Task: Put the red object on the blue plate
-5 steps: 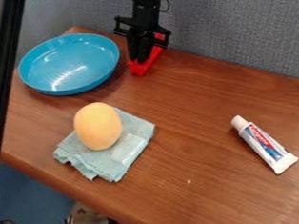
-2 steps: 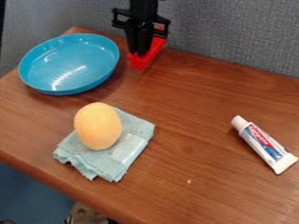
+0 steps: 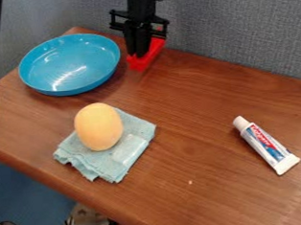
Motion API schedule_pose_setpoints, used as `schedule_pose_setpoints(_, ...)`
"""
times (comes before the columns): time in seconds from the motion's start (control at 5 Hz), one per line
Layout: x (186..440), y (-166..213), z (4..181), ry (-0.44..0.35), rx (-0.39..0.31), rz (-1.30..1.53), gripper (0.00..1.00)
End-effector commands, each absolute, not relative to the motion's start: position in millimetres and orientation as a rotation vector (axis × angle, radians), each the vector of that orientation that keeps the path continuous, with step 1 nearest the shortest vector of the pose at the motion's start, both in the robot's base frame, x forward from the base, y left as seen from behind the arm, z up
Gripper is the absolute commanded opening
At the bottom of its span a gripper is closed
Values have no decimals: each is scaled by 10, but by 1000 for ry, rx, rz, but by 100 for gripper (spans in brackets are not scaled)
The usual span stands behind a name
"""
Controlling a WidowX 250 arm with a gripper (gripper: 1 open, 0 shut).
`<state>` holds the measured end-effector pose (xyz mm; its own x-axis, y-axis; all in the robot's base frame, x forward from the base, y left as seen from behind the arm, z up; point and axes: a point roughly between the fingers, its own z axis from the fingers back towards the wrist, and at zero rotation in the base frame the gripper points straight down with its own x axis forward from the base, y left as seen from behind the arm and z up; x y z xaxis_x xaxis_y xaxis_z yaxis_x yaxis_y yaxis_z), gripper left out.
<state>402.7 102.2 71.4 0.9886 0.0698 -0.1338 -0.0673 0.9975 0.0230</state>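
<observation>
Two dark fingers of my pincer [image 3: 142, 46] are pointing straight down at the far edge of the wooden table [image 3: 204, 102], clenched on the red object [image 3: 144, 55], which is hanging in my grasp with its lower end close over the wood. Just to the left the blue plate [image 3: 68, 65] is sitting bare. Nearer the front an orange egg-shaped thing [image 3: 99, 126] is resting on a pale green cloth [image 3: 110, 148], and a toothpaste tube [image 3: 266, 144] is lying well off to the right.

Red object [image 3: 144, 55] partly behind the hand [image 3: 142, 46]
</observation>
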Motion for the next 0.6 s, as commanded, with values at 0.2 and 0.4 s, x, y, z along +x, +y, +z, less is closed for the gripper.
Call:
schedule_pose_setpoints(0.2,3985,1127,1298,10,28,105,0)
schedule_pose_setpoints(0.4,3956,1163,1330,11,27,120,0)
